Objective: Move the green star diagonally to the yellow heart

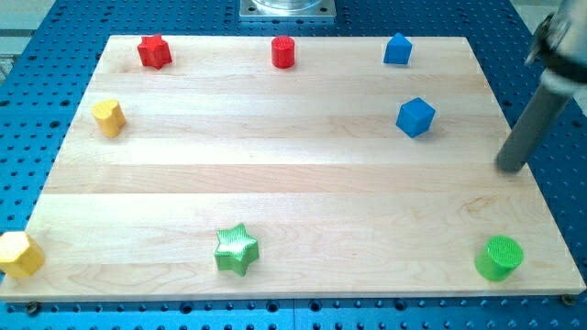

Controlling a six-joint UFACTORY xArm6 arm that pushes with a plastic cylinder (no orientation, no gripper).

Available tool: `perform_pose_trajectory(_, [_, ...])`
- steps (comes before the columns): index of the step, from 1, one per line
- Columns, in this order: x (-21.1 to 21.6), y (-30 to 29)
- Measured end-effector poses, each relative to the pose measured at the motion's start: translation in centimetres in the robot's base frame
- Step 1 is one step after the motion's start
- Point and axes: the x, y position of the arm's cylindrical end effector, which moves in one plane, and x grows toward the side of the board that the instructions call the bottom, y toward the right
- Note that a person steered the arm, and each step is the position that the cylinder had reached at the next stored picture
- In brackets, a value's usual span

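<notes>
Green star sits near the bottom edge of the tabletop, a bit left of centre, nothing touching it. Task looks unstarted: star is well apart from both yellow blocks. The yellow block up at about 10-11 o'clock from the star is probably the heart, shape hard to confirm. The other yellow block at 9 o'clock, on the bottom-left corner, looks more faceted. If the upper one is the target, the whole diagonal push up-left is left to do. No claw on this arm, just a dark rod, so nothing is open, closed or held. My tip is down at the right edge of the tabletop, between 2 and 3 o'clock from the star and well apart from it, on the wrong side for now. It would have to come round to the star's 4-5 o'clock side to push toward the heart. Nearest to my tip is the blue cube, not touching. Green cylinder is at the bottom right. Along the top edge are the red star, red cylinder and blue block, all clear of the likely path.
</notes>
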Motion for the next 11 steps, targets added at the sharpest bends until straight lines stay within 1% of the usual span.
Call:
perform_pose_trajectory(1, [4.4,-12.0])
perform_pose_trajectory(2, [7.1,-17.8])
perform_pose_trajectory(3, [11.3,-18.9])
perform_pose_trajectory(4, [12.2,-20.7])
perform_pose_trajectory(5, [10.4,-28.1])
perform_pose_trajectory(6, [12.2,-30.5])
perform_pose_trajectory(7, [7.5,-35.1])
perform_pose_trajectory(8, [3.6,-35.4])
perform_pose_trajectory(9, [8.7,-34.4])
perform_pose_trajectory(10, [9.8,-39.1])
perform_pose_trajectory(11, [8.3,-43.0])
